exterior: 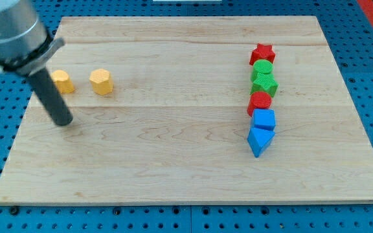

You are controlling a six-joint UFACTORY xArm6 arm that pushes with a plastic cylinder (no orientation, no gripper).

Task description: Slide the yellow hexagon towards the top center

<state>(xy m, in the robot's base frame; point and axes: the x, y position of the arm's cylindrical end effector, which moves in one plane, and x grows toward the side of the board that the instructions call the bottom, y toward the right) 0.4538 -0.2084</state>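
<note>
Two yellow blocks sit at the view's upper left of the wooden board. The yellow hexagon is the right one. The other yellow block lies just to its left, its shape unclear, partly behind my rod. My tip moves just above the board below and left of the hexagon, just below the left yellow block, touching neither.
At the view's right a column of blocks runs top to bottom: red star, green block, green block, red block, blue block, blue triangular block. Blue pegboard surrounds the board.
</note>
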